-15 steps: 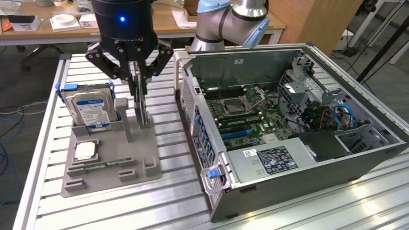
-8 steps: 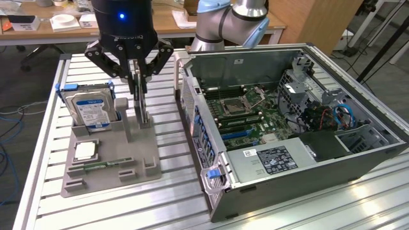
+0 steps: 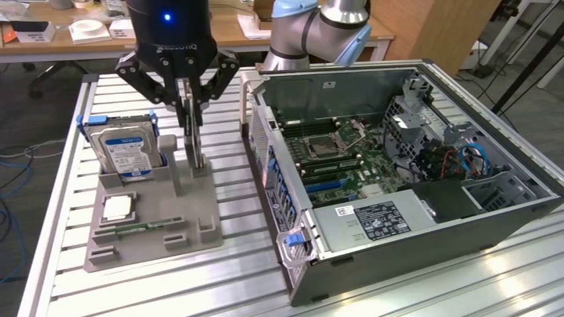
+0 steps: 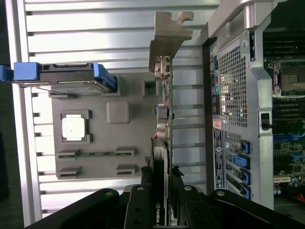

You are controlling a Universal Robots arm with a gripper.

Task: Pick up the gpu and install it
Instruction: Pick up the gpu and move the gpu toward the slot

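The gpu (image 3: pixel 197 146) is a thin black card standing on edge over the grey holder (image 3: pixel 201 206). My gripper (image 3: pixel 189 123) comes down on it from above and is shut on its upper edge, one finger on each flat side. The card's lower end sits among the holder's upright posts; I cannot tell whether it has left its slot. In the wrist view the gpu (image 4: pixel 165 119) shows edge-on, its silver bracket (image 4: pixel 167 40) at the far end, and my gripper (image 4: pixel 162 175) clamps it between black fingers (image 4: pixel 146 177).
The open computer case (image 3: pixel 423 254) lies at the exterior view's right with its motherboard (image 3: pixel 339 158) exposed; its rear panel (image 4: pixel 233 95) is beside the card. The holder (image 4: pixel 119 143) also carries a blue-railed hard drive (image 3: pixel 128 146), a processor (image 3: pixel 117 208) and a memory stick (image 3: pixel 141 228).
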